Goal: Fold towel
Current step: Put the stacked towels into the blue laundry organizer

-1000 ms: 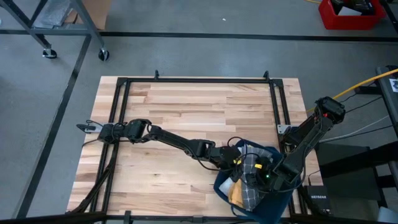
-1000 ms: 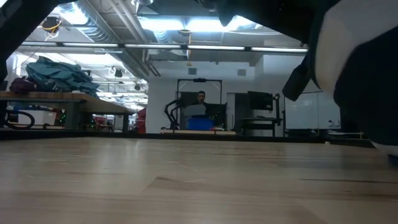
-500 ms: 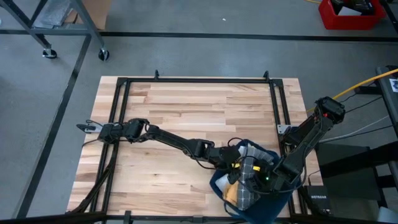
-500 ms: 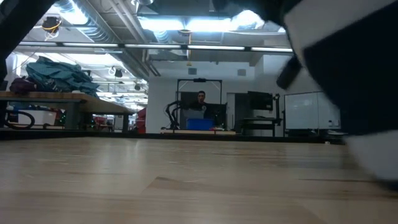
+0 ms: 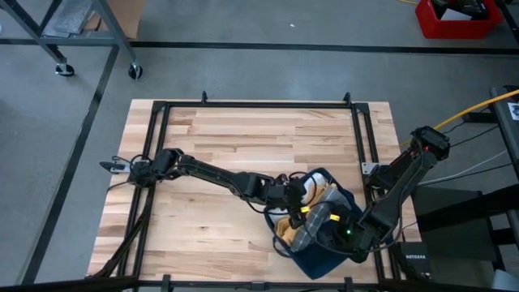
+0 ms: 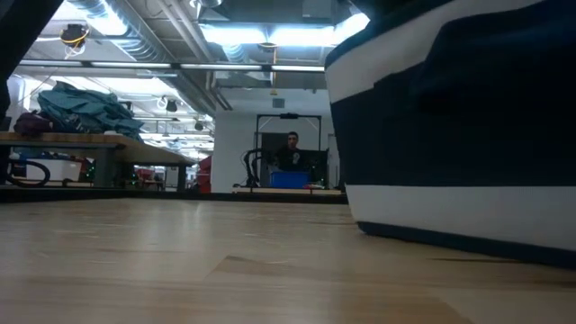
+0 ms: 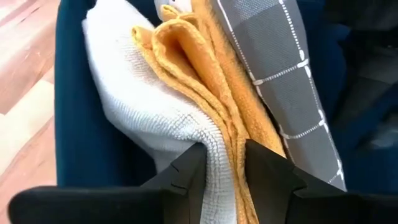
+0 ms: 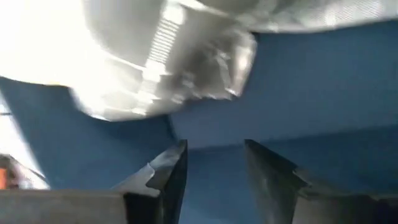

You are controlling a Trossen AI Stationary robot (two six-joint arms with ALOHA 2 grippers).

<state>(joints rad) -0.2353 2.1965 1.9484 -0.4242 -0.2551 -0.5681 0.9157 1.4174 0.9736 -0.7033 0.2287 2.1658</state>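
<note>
Towels sit bunched in a dark blue bin at roughly 5 o'clock on the wooden table, near its front edge. Three show in the left wrist view: a white towel, an orange towel, and a grey checked towel, stacked on edge side by side.

Left gripper is reaching into the bin from 9 o'clock; its fingers stand a narrow gap apart, closed on the fold of the orange towel and the edge of the white one together. Right gripper is inside the bin from the 3 o'clock side, fingers apart with only blue wall between them, holding nothing.

Step in hand, as I judge it: arranging the folded towels inside the bin.

To do it well:
- Keep the orange fold and the white edge together in the grip.
- Bite deep enough to catch all layers of the fold.
- Shift the towels gently within the bin, with the right gripper steadying the bin wall.
- Leave the towels in the bin, still folded and side by side.
</note>
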